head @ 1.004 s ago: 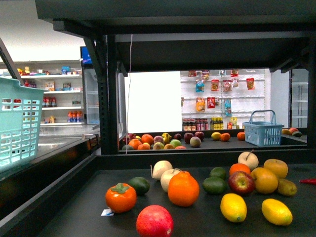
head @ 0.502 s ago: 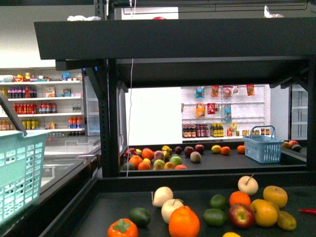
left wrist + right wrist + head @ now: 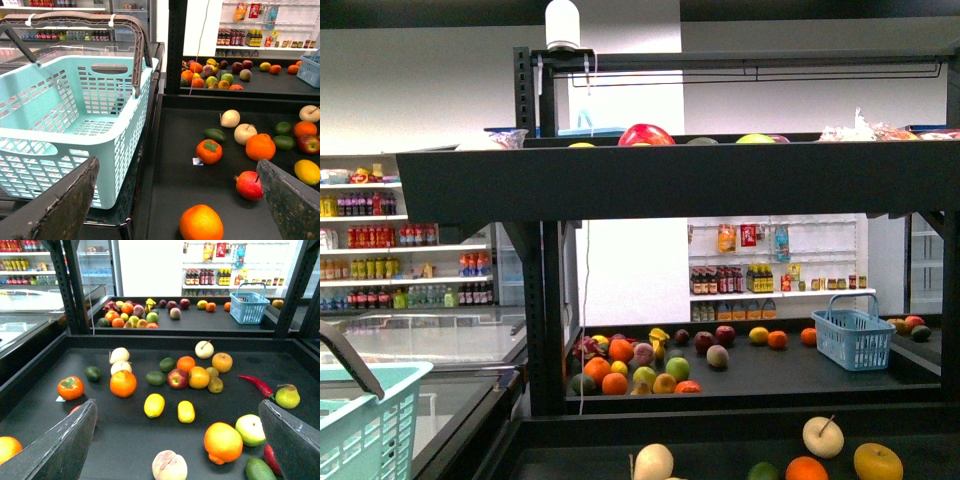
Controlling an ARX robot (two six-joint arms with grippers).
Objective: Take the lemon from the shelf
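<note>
Two smooth yellow oval lemons lie side by side on the dark lower tray of the black shelf [image 3: 125, 440], one [image 3: 154, 405] to the left of the other [image 3: 186, 411] in the right wrist view. My right gripper [image 3: 177, 410] hangs open above the tray in front of them, touching nothing. My left gripper [image 3: 177, 162] is open and empty over the tray's left part [image 3: 170, 200]; one lemon [image 3: 307, 171] shows at that picture's edge. The front view shows the shelf's upper tier [image 3: 670, 180] but no lemon and no gripper.
A teal basket [image 3: 65, 115] stands left of the tray. An orange [image 3: 201, 223] and a red pomegranate [image 3: 249, 185] lie near my left gripper. A large orange [image 3: 223, 442], a peach [image 3: 169, 466] and a green-yellow apple [image 3: 253, 429] lie near my right gripper.
The front view has risen: the lower tray's front fruit and both lemons have slid out at the bottom, and the shelf's upper tier now shows.
</note>
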